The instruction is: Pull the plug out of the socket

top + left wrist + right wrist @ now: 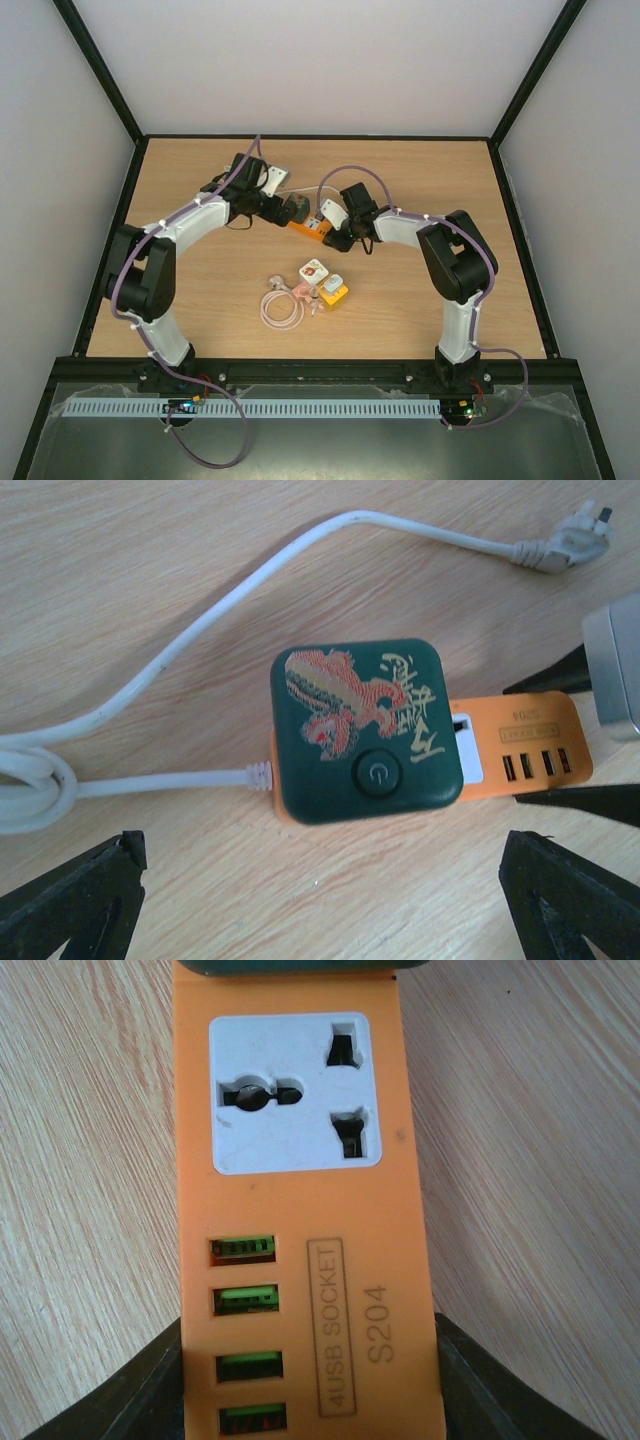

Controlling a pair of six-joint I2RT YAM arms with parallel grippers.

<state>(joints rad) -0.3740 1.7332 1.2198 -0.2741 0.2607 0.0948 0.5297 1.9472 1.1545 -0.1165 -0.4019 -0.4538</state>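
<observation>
While my right claw (pixel 310 1400) pinches the right end of the orange power strip (pixel 400 1210), my left claw (pixel 330 890) hangs spread over the green plug (pixel 365 730), which is seated and not yet pulled.

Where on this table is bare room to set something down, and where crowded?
Free: the wood between the right arm and the right edge of the table; near left, between the left arm and the pink cable. Crowded: centre back, where the left end effector and right end effector meet at the orange power strip, and the adapters in front.
</observation>
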